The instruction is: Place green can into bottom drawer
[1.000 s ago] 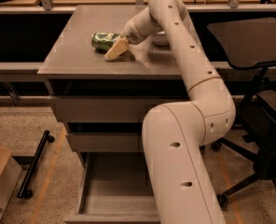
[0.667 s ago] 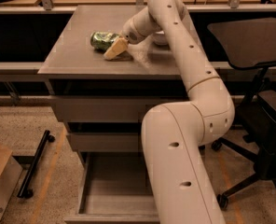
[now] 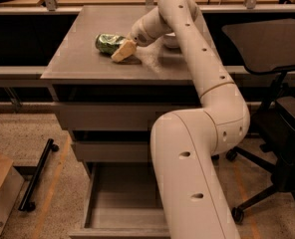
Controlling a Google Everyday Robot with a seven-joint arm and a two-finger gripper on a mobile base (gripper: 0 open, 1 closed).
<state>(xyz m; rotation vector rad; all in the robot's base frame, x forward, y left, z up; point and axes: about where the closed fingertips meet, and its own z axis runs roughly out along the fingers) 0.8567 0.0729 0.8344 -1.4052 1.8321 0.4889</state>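
Note:
The green can [image 3: 106,43] lies on its side on the grey cabinet top [image 3: 77,59], left of centre. My gripper [image 3: 119,51] is right against the can's right end, low over the top, with the arm reaching in from the right. The can's right end is hidden behind the gripper. The bottom drawer [image 3: 118,214] is pulled open below, showing its bare grey floor, and my arm's lower link covers its right part.
A white bowl [image 3: 169,42] stands behind my arm on the cabinet top, mostly hidden. The two upper drawers [image 3: 102,117] are shut. A black office chair [image 3: 272,49] stands at the right. A black bar [image 3: 38,176] lies on the floor at the left.
My gripper has closed its fingers but stayed in place. The can has shifted slightly left, and the drawer has not moved.

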